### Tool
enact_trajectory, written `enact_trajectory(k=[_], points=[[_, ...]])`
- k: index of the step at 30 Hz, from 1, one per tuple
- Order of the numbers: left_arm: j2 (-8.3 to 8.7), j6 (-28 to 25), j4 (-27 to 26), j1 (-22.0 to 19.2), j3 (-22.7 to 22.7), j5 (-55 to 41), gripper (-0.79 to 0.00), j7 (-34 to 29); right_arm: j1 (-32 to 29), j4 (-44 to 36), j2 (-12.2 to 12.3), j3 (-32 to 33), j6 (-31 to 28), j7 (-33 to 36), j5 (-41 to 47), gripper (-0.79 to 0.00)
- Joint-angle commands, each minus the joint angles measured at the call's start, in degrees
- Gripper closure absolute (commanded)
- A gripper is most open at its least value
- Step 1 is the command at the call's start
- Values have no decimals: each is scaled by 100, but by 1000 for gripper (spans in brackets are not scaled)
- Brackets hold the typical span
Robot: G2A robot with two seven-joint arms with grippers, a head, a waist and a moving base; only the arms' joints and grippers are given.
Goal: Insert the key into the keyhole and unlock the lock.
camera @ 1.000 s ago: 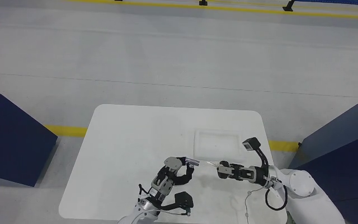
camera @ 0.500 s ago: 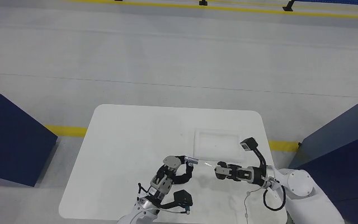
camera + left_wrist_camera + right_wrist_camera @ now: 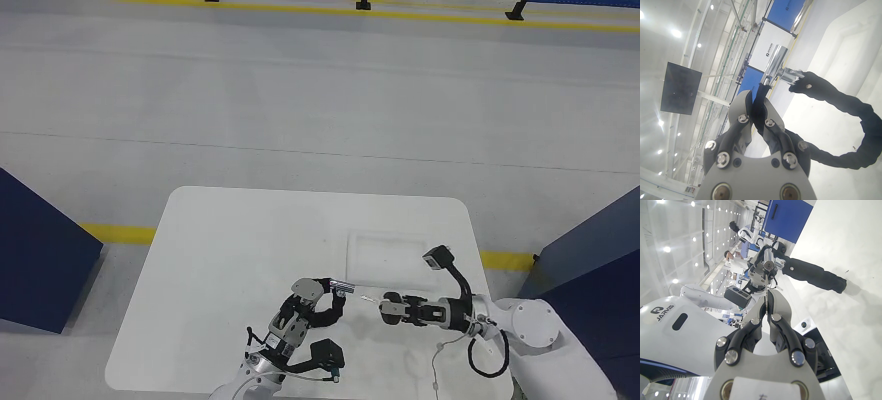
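Two robot arms meet above the near part of a white tabletop (image 3: 220,250). The left hand (image 3: 755,102) is clamped on the black fabric-sleeved cable (image 3: 848,108) of a lock, just below the chrome lock cylinder (image 3: 775,57), which it holds raised. The right hand (image 3: 766,303) pinches a flat key (image 3: 766,285), with the blade aimed at the keyhole (image 3: 768,265) in the cylinder's end face. The tip looks just short of the keyhole, so insertion and turning appear left to do. Open air surrounds both hands. A shallow white tray (image 3: 388,252) lies just beyond them, and the tabletop's near edge is close.
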Motion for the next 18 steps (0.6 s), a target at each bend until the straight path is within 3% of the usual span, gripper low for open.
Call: enact_trajectory(k=[1,18], points=[[0,0,0,0,0,0,0,0,54,15,-3,-30,115,49,36,0],[0,0,0,0,0,0,0,0,354,164,-53,-215,400,-71,-3,0]])
